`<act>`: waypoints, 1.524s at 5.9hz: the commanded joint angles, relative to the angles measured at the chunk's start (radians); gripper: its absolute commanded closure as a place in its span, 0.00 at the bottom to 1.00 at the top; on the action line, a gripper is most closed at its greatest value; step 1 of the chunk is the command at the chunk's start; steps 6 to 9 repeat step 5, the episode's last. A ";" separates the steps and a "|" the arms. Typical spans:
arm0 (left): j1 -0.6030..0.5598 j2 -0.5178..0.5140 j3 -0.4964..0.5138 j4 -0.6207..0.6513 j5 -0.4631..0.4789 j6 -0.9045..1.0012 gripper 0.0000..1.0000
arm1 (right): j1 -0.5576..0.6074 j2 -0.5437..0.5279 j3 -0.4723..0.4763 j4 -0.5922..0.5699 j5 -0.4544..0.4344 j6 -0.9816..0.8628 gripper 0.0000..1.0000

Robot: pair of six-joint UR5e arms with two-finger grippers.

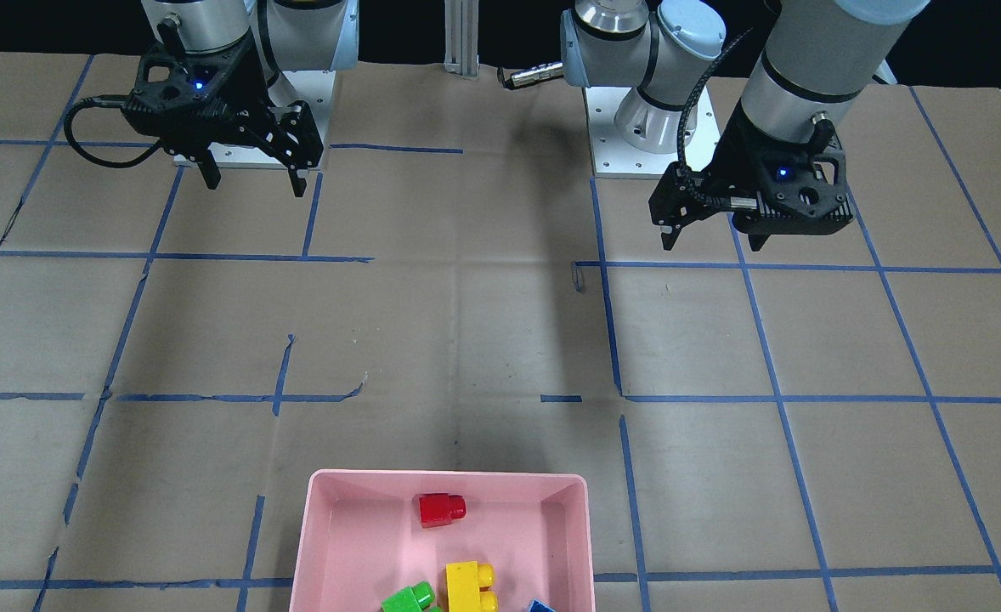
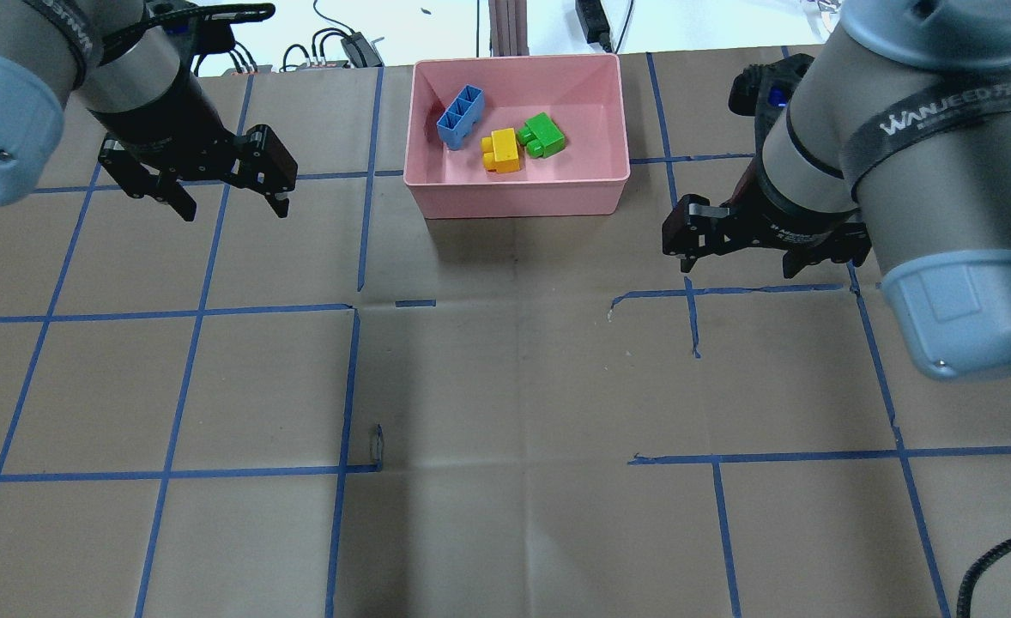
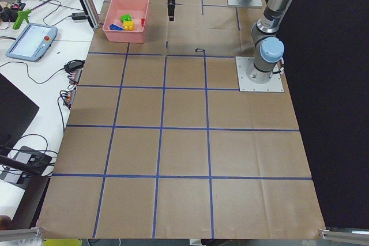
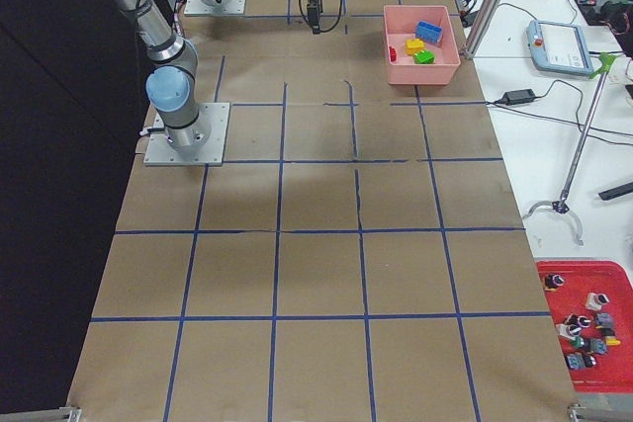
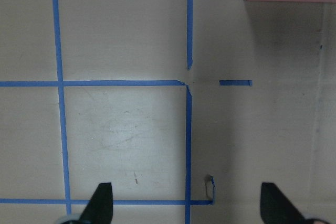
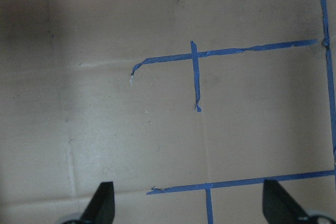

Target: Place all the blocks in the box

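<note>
My left gripper (image 2: 233, 199) hangs over the table (image 2: 505, 386), left of the pink box (image 2: 518, 204). Its fingers point down, spread wide, holding nothing. My right gripper (image 2: 739, 257) hangs right of the box, spread wide and empty too.

In the box lie the blue block (image 2: 460, 117), yellow block (image 2: 502, 150), green block (image 2: 542, 136) and red block (image 1: 442, 508). From overhead, the box wall hides the red one. The front view cuts off most of the blue one.
</note>
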 commanded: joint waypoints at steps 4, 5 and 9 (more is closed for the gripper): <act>0.000 0.000 0.000 0.000 0.000 -0.003 0.00 | -0.003 0.002 0.008 -0.004 -0.022 -0.031 0.00; 0.000 0.000 0.000 0.000 0.000 -0.003 0.00 | -0.003 0.002 0.008 -0.008 -0.022 -0.031 0.00; 0.000 0.000 0.000 0.000 0.000 -0.003 0.00 | -0.003 0.002 0.008 -0.008 -0.022 -0.031 0.00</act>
